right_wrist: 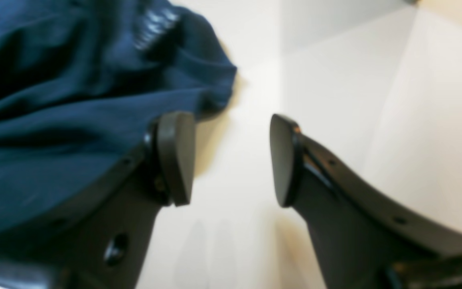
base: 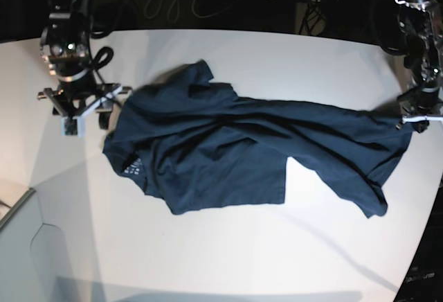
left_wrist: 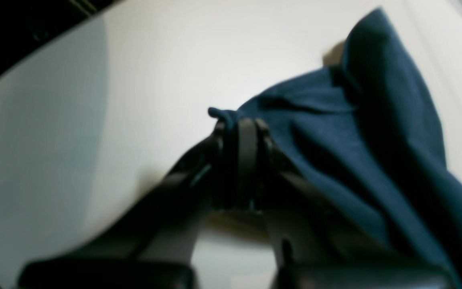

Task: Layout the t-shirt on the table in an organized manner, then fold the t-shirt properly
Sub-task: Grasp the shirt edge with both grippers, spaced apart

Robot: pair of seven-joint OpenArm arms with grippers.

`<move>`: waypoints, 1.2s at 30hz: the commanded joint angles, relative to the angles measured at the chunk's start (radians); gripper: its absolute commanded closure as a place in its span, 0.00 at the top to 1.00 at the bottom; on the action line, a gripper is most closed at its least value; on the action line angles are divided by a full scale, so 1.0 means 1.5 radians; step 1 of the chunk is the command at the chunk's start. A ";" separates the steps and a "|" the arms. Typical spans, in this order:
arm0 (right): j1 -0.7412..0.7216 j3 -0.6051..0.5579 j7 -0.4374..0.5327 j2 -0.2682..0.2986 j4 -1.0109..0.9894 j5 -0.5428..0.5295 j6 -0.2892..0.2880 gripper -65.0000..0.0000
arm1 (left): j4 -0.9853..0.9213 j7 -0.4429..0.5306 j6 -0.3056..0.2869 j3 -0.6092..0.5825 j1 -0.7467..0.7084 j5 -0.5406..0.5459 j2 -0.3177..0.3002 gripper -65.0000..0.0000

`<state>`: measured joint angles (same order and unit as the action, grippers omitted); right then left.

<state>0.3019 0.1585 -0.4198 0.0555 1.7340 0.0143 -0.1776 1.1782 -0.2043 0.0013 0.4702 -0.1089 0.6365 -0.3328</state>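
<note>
Bright overhead light, soft wrist views

The white table [base: 228,260] glares under strong top light, dark beyond its far edge; the t-shirt [base: 228,149] casts a soft shadow. Both wrist pictures are blurred and bent at their edges, near fingers [right_wrist: 175,156] out of focus.

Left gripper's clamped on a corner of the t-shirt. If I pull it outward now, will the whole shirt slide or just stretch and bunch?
Probably drags unevenly: the t-shirt lies creased and overlapped on the table, so it is floppy. The left gripper pinches only a small bunch, so expect stretching there first. The smooth tabletop likely lets the rest slide.
</note>
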 commanded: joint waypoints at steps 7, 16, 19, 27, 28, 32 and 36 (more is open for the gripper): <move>0.056 -0.138 0.010 -0.013 0.002 -0.006 0.000 0.47 | 0.012 0.016 -0.004 0.004 -0.040 0.003 0.008 0.00; 0.026 -0.202 0.013 -0.016 -0.075 -0.005 0.002 0.54 | 0.012 0.017 -0.004 0.004 -0.059 0.003 0.008 0.00; 0.013 -0.211 0.011 -0.017 -0.076 -0.005 0.003 0.55 | 0.012 0.017 -0.004 0.004 -0.059 0.003 0.009 0.00; -0.035 -0.211 0.011 -0.018 -0.191 -0.005 0.003 0.51 | 0.011 0.017 -0.004 0.004 -0.059 0.003 0.012 0.00; -0.037 -0.211 0.011 -0.018 -0.200 -0.005 0.003 0.47 | 0.011 0.017 -0.004 0.004 -0.059 0.003 0.012 0.00; -0.034 -0.205 0.010 -0.012 -0.206 -0.005 0.003 0.11 | 0.010 0.017 -0.004 0.004 -0.058 0.003 0.008 0.00; -0.023 -0.203 0.012 0.021 -0.184 -0.006 0.003 0.00 | 0.012 0.017 -0.004 0.004 -0.055 0.002 0.006 0.00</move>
<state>0.2634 -0.1524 -0.3862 0.0772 1.4490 -0.0002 -0.1722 1.1782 -0.2031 -0.0029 0.4706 -0.1993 0.6376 -0.3027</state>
